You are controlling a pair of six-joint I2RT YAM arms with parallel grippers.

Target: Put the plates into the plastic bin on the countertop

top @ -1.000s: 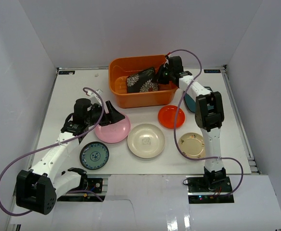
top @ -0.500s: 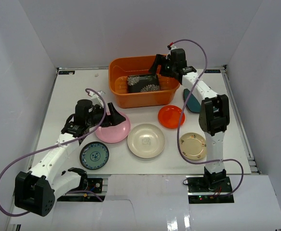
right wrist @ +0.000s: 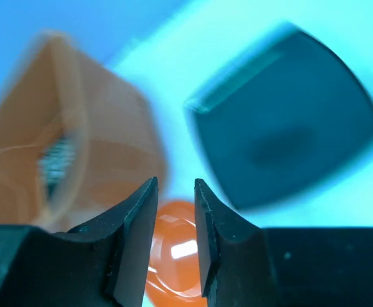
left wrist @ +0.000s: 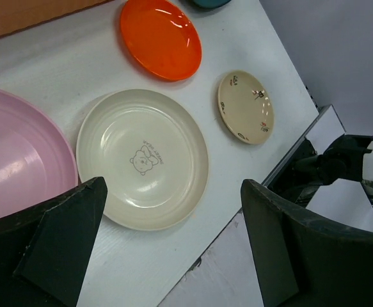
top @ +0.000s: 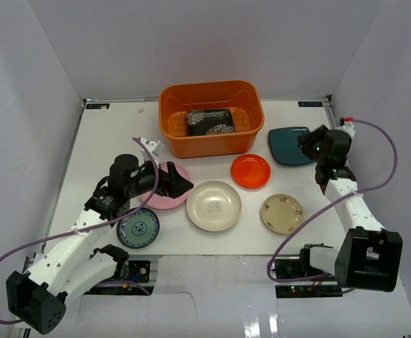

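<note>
The orange plastic bin (top: 171,134) stands at the back centre with the dark floral plate (top: 210,122) lying flat in it. On the countertop (top: 106,141) lie the dark teal plate (top: 287,146), red plate (top: 251,170), cream plate (top: 213,205), beige floral plate (top: 282,213), pink plate (top: 164,201) and blue-green plate (top: 137,228). My left gripper (top: 179,185) is wide open and empty above the pink plate's right edge; its wrist view shows the cream plate (left wrist: 141,157) ahead. My right gripper (top: 307,144) hovers at the teal plate's right edge, jaws a narrow gap apart, empty (right wrist: 175,185).
White walls enclose the table on three sides. A metal rail (top: 346,169) runs along the right edge. The table's front edge (left wrist: 282,160) lies just beyond the beige floral plate (left wrist: 246,106). Purple cables loop off both arms.
My right gripper let go of the dark floral plate in the bin, left the bin and swung right to the teal plate. My left gripper shifted right over the pink plate.
</note>
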